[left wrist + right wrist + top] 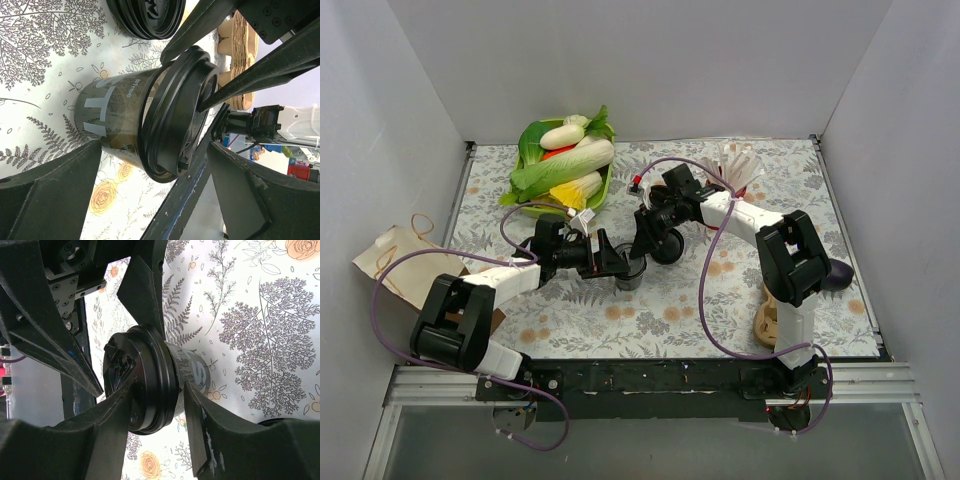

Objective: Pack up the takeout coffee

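Right gripper (160,385) is at the cup, rolled onto its side with the jaws stacked. The upper finger lies across the top of the sip lid (147,352) and the lower finger tucks in just under the rim, beside the cup wall. It's partly spread, and I cannot tell whether it's truly pinching that rim or only bracketing it. Left gripper (155,145) comes in from the opposite side, spread wide and rolled over too. One finger is low by the cup's foot, the other up at lid height, and it grips nothing.

The takeout coffee (630,276) stands upright near the middle of the table (570,320), a shade closer to the near edge. A spare lid (668,250) sits just beside it. The pulp carrier (770,322) waits well apart, by the near right corner.

My read on handling: it's a light cup with a thin wall that gives under a hard squeeze, and smooth enough to slip. The lid only snaps on, so lifting by it risks popping it off. The best hold looks like the wall at mid-height, below the rim, with the jaws turned level and a gentle squeeze.

On pose, the left arm (505,278) runs low from the near left corner, forearm almost flat. The right arm (750,215) rises from its base, with the elbow toward the right edge and the forearm doubled back toward the middle.
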